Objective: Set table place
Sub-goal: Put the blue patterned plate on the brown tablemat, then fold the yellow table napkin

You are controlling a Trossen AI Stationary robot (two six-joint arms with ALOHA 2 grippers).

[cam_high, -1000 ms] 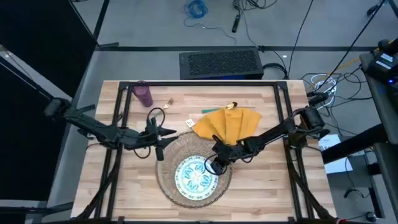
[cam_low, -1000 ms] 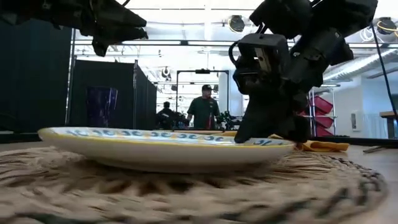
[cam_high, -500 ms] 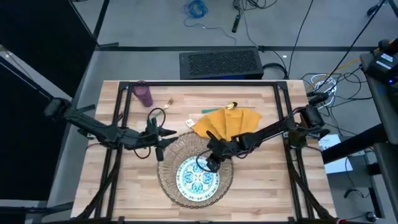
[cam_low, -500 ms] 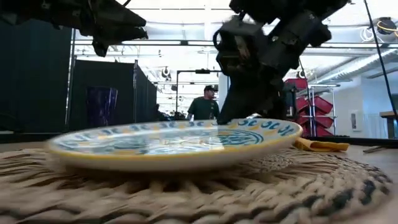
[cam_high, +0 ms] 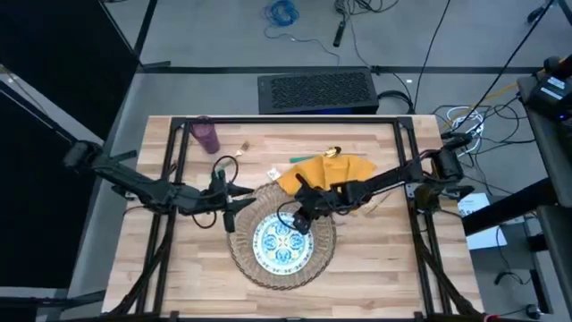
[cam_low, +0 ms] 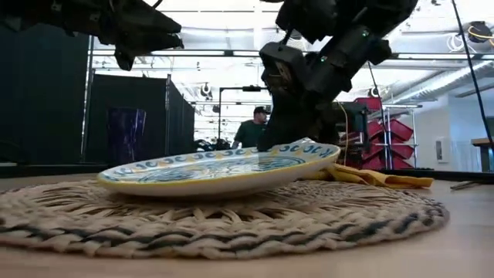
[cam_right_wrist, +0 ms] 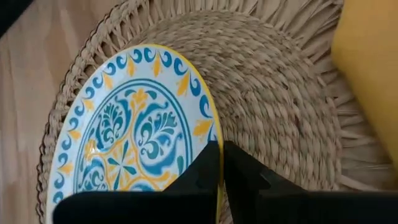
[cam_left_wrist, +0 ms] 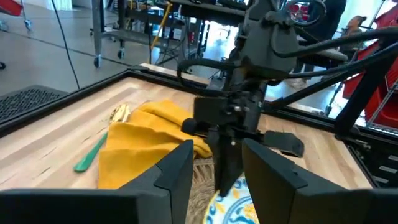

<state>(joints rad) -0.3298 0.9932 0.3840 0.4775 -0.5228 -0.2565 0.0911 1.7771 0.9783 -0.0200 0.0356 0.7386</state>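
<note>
High view: right gripper (cam_high: 301,220) pinches round white teal-floral plate (cam_high: 279,241) at its rim, tilted on woven straw placemat (cam_high: 259,270); left gripper (cam_high: 234,194) beside mat, fingers spread.

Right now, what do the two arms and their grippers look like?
Both arms are dark, slim and jointed. The left gripper has two broad, flat black fingers and a looped black cable beside it. The right gripper is blocky black, also cabled, with a small green light on it in the low view.

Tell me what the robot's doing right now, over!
Right gripper shut on plate rim, one edge tilted up off the placemat. Left gripper open, hovering beside the mat. Napkin lies behind; nothing blocking.
</note>
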